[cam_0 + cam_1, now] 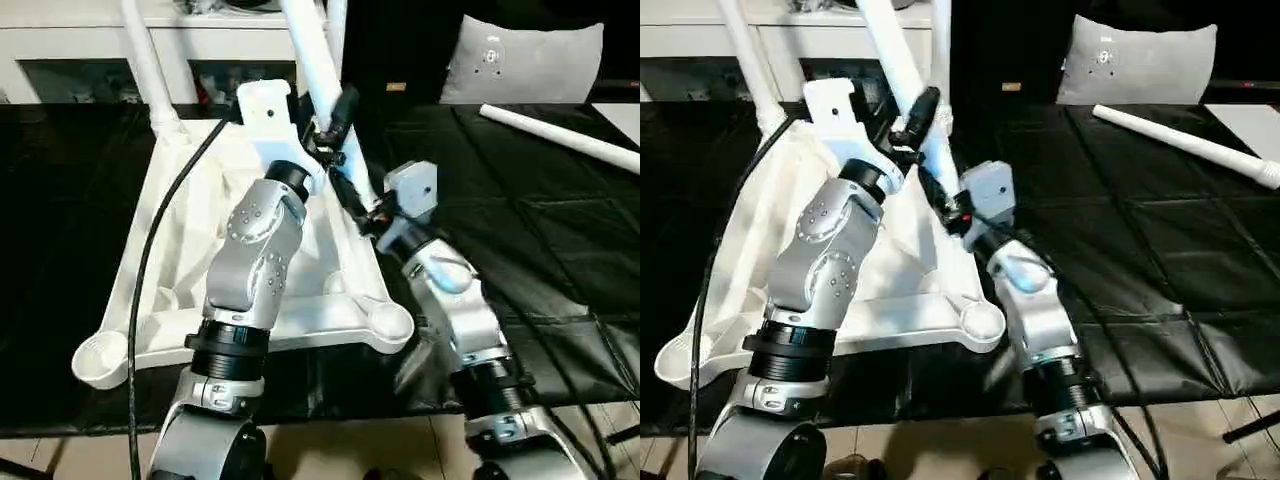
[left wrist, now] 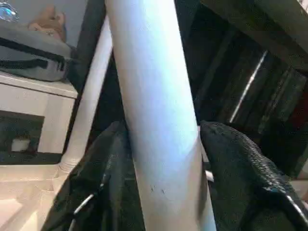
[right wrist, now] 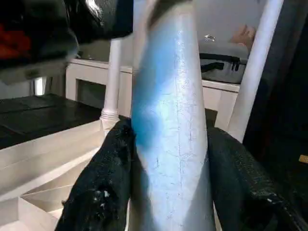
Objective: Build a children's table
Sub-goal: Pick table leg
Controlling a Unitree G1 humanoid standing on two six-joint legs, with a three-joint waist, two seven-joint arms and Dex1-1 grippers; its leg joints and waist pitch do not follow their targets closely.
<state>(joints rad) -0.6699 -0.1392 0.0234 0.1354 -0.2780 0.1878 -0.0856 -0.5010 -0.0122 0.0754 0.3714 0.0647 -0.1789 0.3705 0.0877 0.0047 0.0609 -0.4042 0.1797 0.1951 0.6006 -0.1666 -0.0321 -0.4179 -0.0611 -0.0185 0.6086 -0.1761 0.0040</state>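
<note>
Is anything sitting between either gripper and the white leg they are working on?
Nothing visible. The left gripper has its black fingers on either side of the leg, and the right gripper clasps the same leg lower down. Each wrist view has the leg directly between the fingers.
</note>
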